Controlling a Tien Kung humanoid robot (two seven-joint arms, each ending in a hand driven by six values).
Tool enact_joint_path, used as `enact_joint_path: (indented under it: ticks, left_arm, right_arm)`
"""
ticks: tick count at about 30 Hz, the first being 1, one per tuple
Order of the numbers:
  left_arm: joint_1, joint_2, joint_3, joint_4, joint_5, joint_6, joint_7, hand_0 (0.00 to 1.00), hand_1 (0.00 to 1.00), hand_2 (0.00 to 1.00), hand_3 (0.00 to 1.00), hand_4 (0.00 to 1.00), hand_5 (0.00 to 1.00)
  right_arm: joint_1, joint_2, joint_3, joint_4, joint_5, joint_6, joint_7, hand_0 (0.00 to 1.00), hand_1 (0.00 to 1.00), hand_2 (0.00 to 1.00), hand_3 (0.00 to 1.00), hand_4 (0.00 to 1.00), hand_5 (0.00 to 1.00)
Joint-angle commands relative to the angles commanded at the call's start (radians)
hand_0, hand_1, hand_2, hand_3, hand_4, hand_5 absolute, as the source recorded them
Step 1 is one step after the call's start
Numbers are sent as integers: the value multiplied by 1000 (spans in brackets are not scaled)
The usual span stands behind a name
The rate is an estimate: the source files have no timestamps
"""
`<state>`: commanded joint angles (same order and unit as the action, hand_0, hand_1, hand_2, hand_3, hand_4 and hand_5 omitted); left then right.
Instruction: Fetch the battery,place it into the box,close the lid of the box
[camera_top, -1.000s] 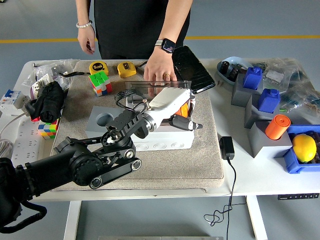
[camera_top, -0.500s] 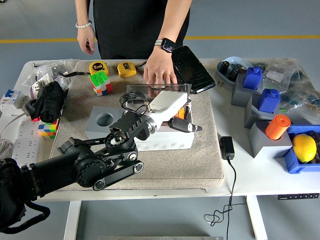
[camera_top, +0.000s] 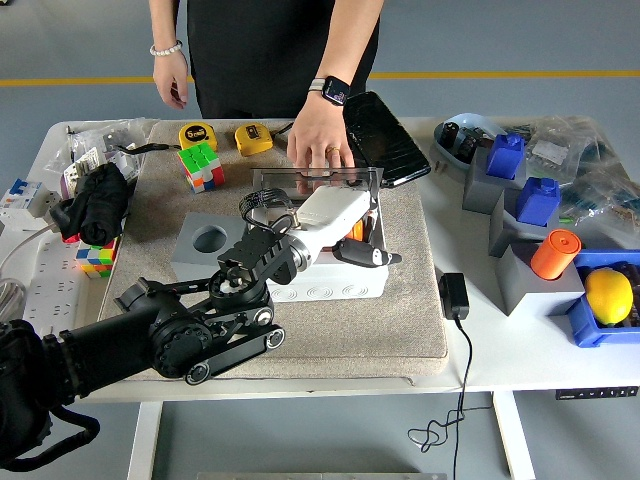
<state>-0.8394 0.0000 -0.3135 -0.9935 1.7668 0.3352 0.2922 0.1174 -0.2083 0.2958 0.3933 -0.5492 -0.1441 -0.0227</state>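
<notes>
Battery: I see only an orange sliver inside the box, under my left hand; I take it for the battery but most of it is hidden.
Box: the white box sits on the grey mat mid-worktop, just right of a grey block with a round hole.
Lid: the clear lid stands raised at the box's far edge, not closed.
Left hand: my left hand reaches in from the lower left, its white shell over the box opening; the dark fingers point right across the box. I cannot tell from this view whether they pinch anything or are loose.
Right hand: out of my view.
Person: someone stands at the far side; one hand, with a watch on the wrist, presses down at the top of the lid, the other hand hangs clear of the worktop.
Mat, far end: a scrambled colour cube and two yellow tape measures lie near the far edge; a black phone-like slab lies right of the person's hand.
Worktop, left: a black bundle rests above a second colour cube.
Worktop, right: blue blocks, an orange cylinder, a lemon in a blue bin, and a black adapter with its cable over the near edge.
</notes>
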Motion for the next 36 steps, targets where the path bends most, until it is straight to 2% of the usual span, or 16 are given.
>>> enact_joint_path:
  ticks: [12, 23, 24, 29, 30, 32, 35, 36]
  left_arm:
    - [6, 0, -12, -13, -10, -1, -1, 508, 653, 641, 743, 998, 613]
    - [28, 21, -79, -119, -58, 4, -27, 487, 647, 637, 735, 998, 623]
    - [30, 24, -85, -129, -66, 3, -29, 434, 625, 616, 703, 998, 634]
    - [41, 35, -103, -153, -81, 2, -34, 434, 625, 616, 703, 998, 634]
    - [44, 39, -106, -154, -82, 0, -34, 377, 589, 574, 618, 998, 635]
    - [50, 45, -108, -154, -84, -4, -34, 377, 589, 574, 618, 998, 635]
    - [65, 66, -113, -162, -86, -10, -36, 377, 589, 574, 618, 998, 635]
    - [69, 73, -116, -167, -87, -12, -37, 347, 562, 543, 523, 998, 632]
  right_arm:
    - [-1, 1, 3, 2, -3, 1, 1, 715, 674, 676, 634, 994, 575]
    - [-3, 3, 5, 2, -2, 2, 1, 714, 673, 675, 635, 995, 575]
    - [-3, 4, 5, 2, -2, 2, 1, 714, 674, 676, 635, 995, 575]
    - [-4, 4, 4, 3, -2, 3, 1, 714, 674, 676, 635, 995, 575]
    - [-4, 3, 5, 3, -2, 3, 1, 715, 674, 676, 635, 995, 576]
    - [-4, 4, 7, 3, -2, 2, 1, 715, 674, 676, 635, 995, 576]
    - [-5, 4, 11, 3, -3, 2, 1, 715, 674, 676, 635, 995, 576]
    - [-6, 4, 12, 3, -3, 2, 1, 715, 673, 676, 635, 996, 576]
